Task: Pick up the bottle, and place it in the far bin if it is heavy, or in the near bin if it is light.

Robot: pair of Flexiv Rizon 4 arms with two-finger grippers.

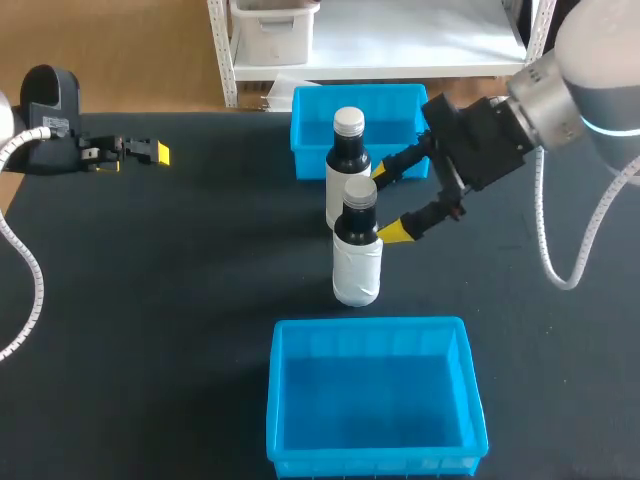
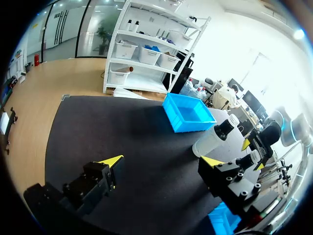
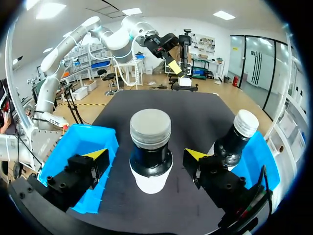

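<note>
Black table [image 1: 180, 300], two blue bins, two bottles, all upright.

Near bottle [image 1: 357, 250]: white body, dark neck, grey cap. It stands on the mat close to table centre, in neither bin.

Far bottle [image 1: 347, 160]: same build with a paler cap, just beside the near bottle at its 12 o'clock. It also stands on the mat, in front of the far bin rather than in it. In the right wrist view a strip of mat shows between the two bottles.

Far bin [image 1: 312, 130]: at 12 o'clock from the bottles, by the table's far edge.

Near bin [image 1: 375, 400]: at 6 o'clock from the near bottle, near it but not touching.

Right gripper [image 1: 390, 203]: its arm comes in from 2 o'clock. The fingers are spread and aimed at the near bottle's neck, not yet around it. In the right wrist view there is a gap between each yellow tip and the bottle, so there is no grip (from overhead the nearer tip looks to graze the shoulder).

Left gripper [image 1: 133, 157]: out at 10 o'clock on the table, well apart from bottles and bins. In the left wrist view its fingers stand wide apart with only bare mat between them.
</note>
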